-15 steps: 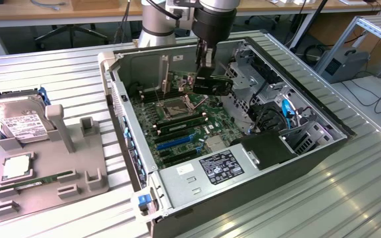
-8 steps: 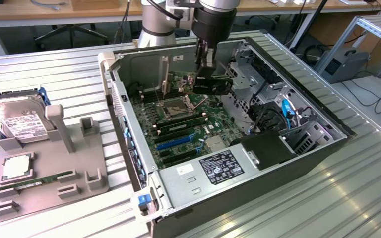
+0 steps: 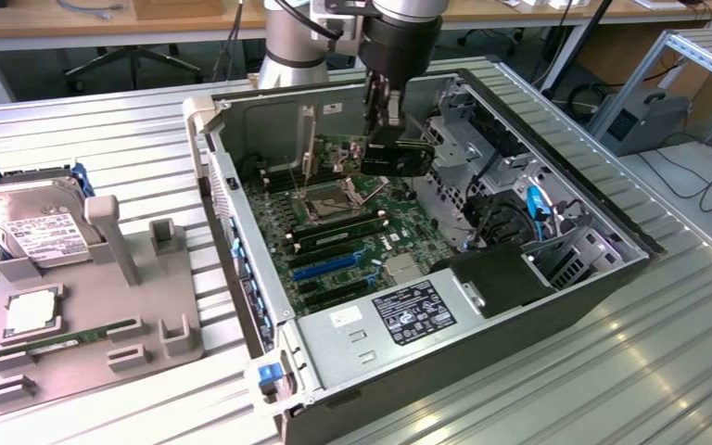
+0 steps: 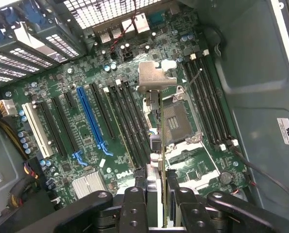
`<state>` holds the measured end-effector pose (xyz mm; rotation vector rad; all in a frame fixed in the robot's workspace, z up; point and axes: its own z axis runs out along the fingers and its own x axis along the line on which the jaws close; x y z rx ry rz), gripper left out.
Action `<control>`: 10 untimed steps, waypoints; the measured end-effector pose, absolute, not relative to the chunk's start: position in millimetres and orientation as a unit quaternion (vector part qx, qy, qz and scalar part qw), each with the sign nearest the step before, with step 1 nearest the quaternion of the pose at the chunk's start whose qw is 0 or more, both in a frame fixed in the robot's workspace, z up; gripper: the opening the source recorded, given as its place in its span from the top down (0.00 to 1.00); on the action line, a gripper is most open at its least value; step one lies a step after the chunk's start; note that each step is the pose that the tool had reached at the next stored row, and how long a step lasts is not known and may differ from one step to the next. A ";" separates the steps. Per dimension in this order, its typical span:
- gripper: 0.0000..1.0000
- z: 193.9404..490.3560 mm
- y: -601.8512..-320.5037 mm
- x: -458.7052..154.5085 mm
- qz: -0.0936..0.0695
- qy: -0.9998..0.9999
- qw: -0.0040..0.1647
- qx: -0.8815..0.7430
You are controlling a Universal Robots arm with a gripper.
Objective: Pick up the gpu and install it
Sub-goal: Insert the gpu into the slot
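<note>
**gpu in jaws, hanging over the board – not seated**

- Jaws partly closed, clamped on the gpu (image 3: pixel 396 159) by its top edge. In the wrist view the card hangs edge-on below the fingertips (image 4: pixel 135 204), with its bracket (image 4: pixel 156 77) at the far end, toward the case's perforated rear wall.
- The card is inside the case (image 3: pixel 603 269), above the motherboard (image 4: pixel 62 92) and clear of it. It sits roughly over the edge of the CPU socket (image 4: pixel 176 119).
- The blue slot (image 4: pixel 91 116) looks like the target. It lies off to one side of the card's line, with several black slots in between. That's my read, not certain.
- Doing this step well:
  - Shift sideways at this height rather than near the board. The socket lever and caps stand proud.
  - Keep the card's long edge parallel to the slot and the card plumb, since a thin card held at one edge can swing.
  - Line the bracket up with the rear opening before committing; if it catches, the card will tilt.
- The hard drive (image 3: pixel 41 232) and RAM stick (image 3: pixel 78 336) sit in the fixture on the surface (image 3: pixel 108 130) at the exterior view's left, well apart from the case.
</note>
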<state>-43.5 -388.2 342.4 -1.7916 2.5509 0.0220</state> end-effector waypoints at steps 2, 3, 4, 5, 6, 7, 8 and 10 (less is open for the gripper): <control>0.73 342.4 -388.2 -43.5 0.007 0.816 0.012 -0.578; 0.73 342.5 -388.2 -43.5 0.007 0.814 0.012 -0.580; 0.73 342.4 -388.2 -43.5 0.007 0.813 0.012 -0.582; 0.73 342.5 -388.2 -43.5 0.007 0.811 0.012 -0.585; 0.73 342.4 -388.2 -43.5 0.007 0.810 0.012 -0.586; 0.73 342.5 -388.2 -43.5 0.007 0.809 0.012 -0.588; 0.73 342.4 -388.2 -43.5 0.007 0.807 0.012 -0.590; 0.73 342.4 -388.2 -43.5 0.007 0.804 0.012 -0.594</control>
